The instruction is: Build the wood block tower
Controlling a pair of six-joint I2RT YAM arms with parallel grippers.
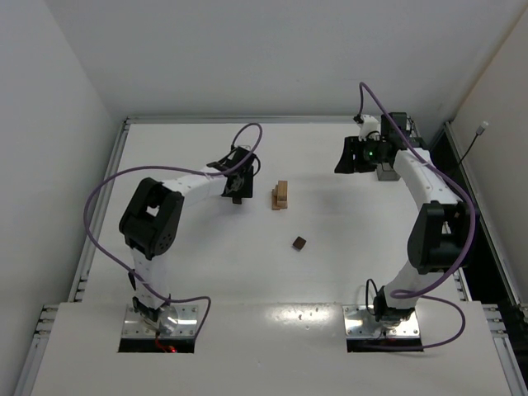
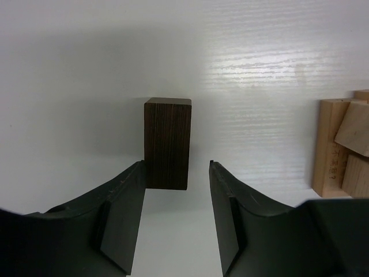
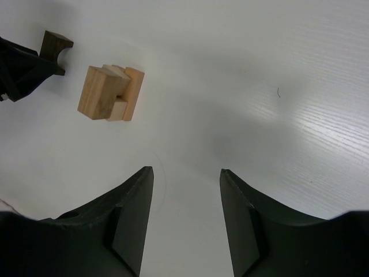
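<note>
My left tool (image 2: pixel 176 164) is spread open around a dark brown block (image 2: pixel 168 143) standing upright on the table (image 2: pixel 259 69) — one finger looks to touch it, the other stands clear. Near it sits the tower (image 1: pixel 281 195), a small tan stack. A second dark block (image 1: pixel 299 242) lies closer to the bases. My right tool (image 3: pixel 186 170) hangs open — gripping nothing

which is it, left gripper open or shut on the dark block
Open: the left gripper flanks the dark block, with a gap showing beside one finger.
</note>
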